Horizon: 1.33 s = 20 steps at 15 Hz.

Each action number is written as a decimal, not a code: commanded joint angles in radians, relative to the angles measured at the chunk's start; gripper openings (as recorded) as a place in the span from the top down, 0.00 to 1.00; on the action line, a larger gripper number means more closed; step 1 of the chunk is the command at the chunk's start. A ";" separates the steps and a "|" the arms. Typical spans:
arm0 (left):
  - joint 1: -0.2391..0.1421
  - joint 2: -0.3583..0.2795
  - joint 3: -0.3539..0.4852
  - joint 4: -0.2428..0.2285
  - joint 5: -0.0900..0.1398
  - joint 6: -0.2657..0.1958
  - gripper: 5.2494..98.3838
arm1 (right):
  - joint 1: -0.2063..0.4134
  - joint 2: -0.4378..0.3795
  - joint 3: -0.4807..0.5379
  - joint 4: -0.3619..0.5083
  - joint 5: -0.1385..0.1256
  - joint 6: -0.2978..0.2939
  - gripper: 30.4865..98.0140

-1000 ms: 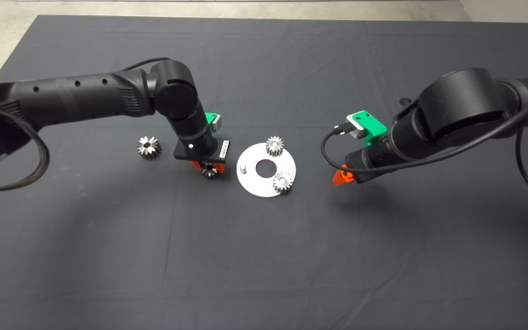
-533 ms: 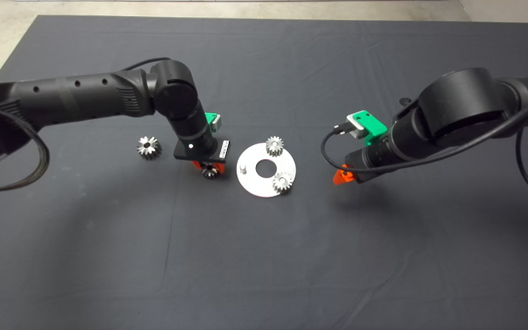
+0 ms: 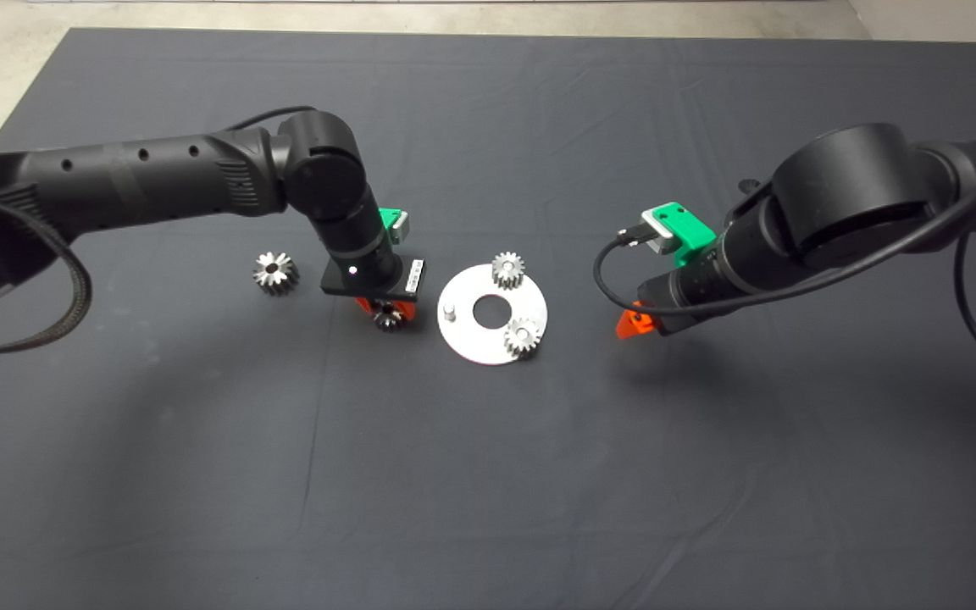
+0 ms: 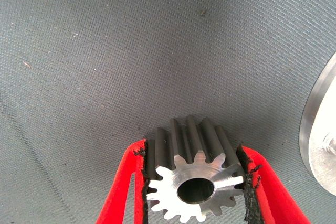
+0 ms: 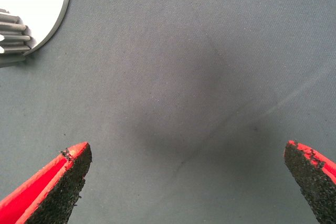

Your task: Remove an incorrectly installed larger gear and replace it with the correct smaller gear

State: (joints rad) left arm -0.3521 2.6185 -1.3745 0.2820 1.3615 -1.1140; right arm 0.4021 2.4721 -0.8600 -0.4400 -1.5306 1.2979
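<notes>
Left wrist view is showing the left gripper (image 4: 197, 190) with jaws clamping the smaller gear (image 4: 195, 182) just beside the round plate (image 3: 492, 314), whose peg (image 3: 448, 310) is standing bare; the larger gear (image 3: 274, 272) is lying discarded toward the worktop's left edge, while the right gripper (image 5: 189, 182) is waiting with jaws spread, so only seating is remaining.

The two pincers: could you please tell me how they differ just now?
The left pincer is shut on a small gear beside the round plate; the right pincer is open and empty. The left points down at the mat; the right is slanted. Both have red fingers.
</notes>
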 commanded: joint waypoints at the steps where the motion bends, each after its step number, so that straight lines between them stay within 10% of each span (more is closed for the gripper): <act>1: -0.018 0.001 0.008 -0.009 0.016 0.002 0.72 | 0.024 0.005 -0.002 0.010 -0.115 -0.002 0.02; 20: -0.108 0.048 0.011 -0.078 0.007 -0.013 0.76 | 0.018 0.043 -0.088 0.004 -0.115 -0.025 0.02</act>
State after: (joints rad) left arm -0.4409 2.6569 -1.3746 0.2260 1.3704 -1.1173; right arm 0.4021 2.4945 -0.8880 -0.4400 -1.5302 1.2947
